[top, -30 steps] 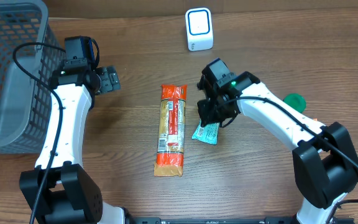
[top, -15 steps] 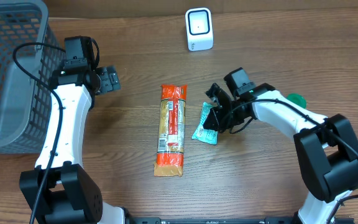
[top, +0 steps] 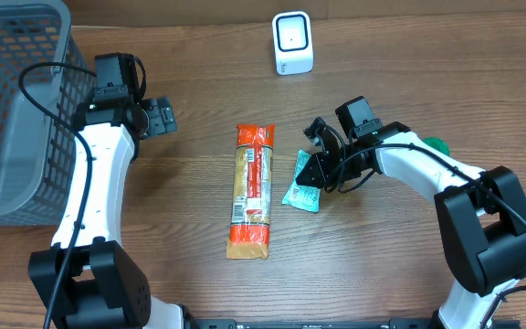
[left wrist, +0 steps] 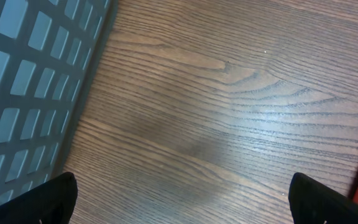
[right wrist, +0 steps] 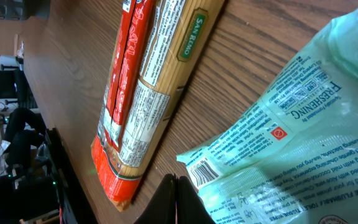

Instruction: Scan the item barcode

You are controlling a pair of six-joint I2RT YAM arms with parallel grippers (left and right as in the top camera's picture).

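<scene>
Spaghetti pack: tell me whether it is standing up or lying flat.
Lying flat. The spaghetti pack rests lengthwise on the table, printed label facing up; the right wrist view also shows it flat on the wood.

Right end effector (top: 309, 171) turned, its tips hardly moved.

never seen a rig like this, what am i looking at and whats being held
These are two white robot arms at a wooden table. One picture looks down from above; the other two come from a camera on each wrist. On the table lie a pasta packet, a pale green packet beside it, a white scanner at the far edge and a grey basket by the left arm. The left gripper is open and empty. The right gripper is shut, its tips at the green packet's edge; whether it pinches it is unclear.
</scene>
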